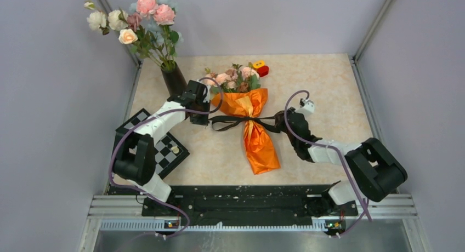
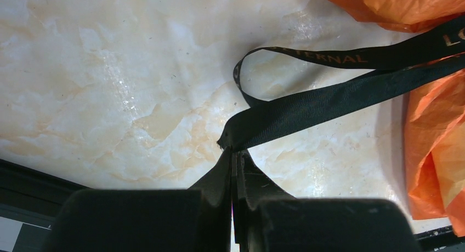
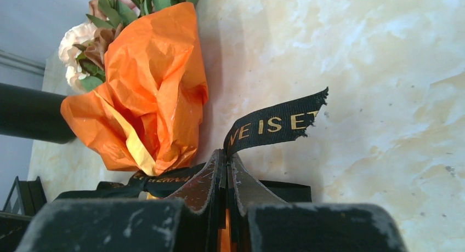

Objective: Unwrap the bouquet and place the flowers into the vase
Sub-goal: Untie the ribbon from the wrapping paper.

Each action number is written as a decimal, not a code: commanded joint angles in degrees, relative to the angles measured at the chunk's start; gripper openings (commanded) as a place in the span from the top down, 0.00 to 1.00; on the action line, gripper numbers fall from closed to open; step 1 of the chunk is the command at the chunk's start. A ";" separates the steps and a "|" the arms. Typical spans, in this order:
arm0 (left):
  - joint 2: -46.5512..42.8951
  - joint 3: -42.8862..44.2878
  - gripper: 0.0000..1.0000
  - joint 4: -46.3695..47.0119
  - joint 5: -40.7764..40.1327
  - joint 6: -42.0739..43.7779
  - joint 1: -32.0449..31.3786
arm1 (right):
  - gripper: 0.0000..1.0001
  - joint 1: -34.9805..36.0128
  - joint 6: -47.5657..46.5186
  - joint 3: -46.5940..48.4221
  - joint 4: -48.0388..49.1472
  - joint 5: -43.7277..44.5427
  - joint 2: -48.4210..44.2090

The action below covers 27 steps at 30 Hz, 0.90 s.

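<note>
Top view: the bouquet [image 1: 249, 112] lies flat near the middle of the marble-patterned table [image 1: 323, 82]. Its flowers [image 1: 233, 76] point toward the far edge, and the tail of its orange paper [image 1: 262, 150] cone points toward the arms. A black ribbon [image 1: 233, 122] is tied across its waist, with one end running out to each side. The left gripper [image 1: 208, 115] is at the ribbon's left end and the right gripper [image 1: 283, 124] at its right end. The vase [image 1: 174, 80] stands upright at the far left of the table, just left of the bouquet's head, and holds a tall white-and-pink bunch [image 1: 140, 22]. A checkerboard [image 1: 164, 153] lies under the left arm. Left wrist view: the left gripper's jaws are clenched on the ribbon's end. The band runs taut to the orange paper at right, with a gold-lettered loop beside it. Right wrist view: the right gripper's jaws are pinched together on the ribbon, whose frayed, gold-lettered tip sticks up beyond the fingertips. The wrapped bouquet lies just behind, its flowers inside the paper.
</note>
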 commanded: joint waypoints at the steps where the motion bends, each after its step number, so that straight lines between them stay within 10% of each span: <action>1: 0.38 0.53 1.00 -0.04 -1.19 0.07 0.55 | 1.00 -1.73 -2.32 -0.51 -0.61 2.20 -2.62; 27: 1.49 0.80 1.00 -0.59 -1.58 0.42 2.19 | 1.00 -8.55 -6.46 -1.60 -2.05 -2.15 -5.87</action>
